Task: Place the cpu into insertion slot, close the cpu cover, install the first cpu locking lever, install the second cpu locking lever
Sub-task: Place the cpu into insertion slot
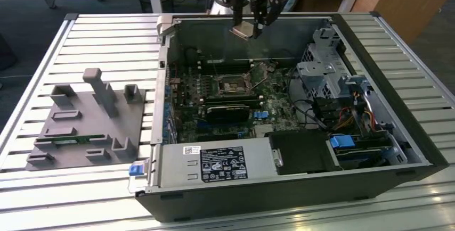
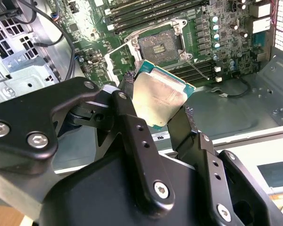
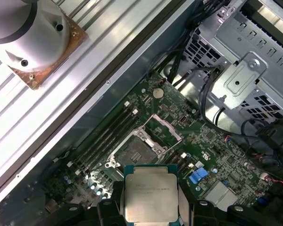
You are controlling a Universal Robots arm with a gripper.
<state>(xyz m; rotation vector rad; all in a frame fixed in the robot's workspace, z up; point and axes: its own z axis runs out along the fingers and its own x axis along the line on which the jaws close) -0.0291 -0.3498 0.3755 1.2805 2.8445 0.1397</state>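
Note:
My gripper (image 1: 248, 27) hangs above the back of the open computer case and is shut on the cpu (image 1: 242, 31), a flat square chip with a dull silvery face. In both wrist views the black fingers (image 2: 130, 120) clamp the cpu (image 2: 160, 96) by two opposite edges. The insertion slot (image 1: 231, 85) lies well below on the green motherboard, a square black socket with a dark centre (image 3: 136, 152). Its cpu cover (image 3: 164, 131), a thin silver frame, stands flipped open beside the insertion slot (image 2: 161, 44). The cpu (image 3: 150, 193) hovers short of the socket, apart from it.
Long memory slots (image 3: 106, 136) run beside the socket. A metal drive cage (image 1: 320, 71) and cables fill the exterior view's right of the case; a power supply (image 1: 213, 164) sits at the front. A grey fixture (image 1: 89, 119) stands on the slatted table at the exterior view's left.

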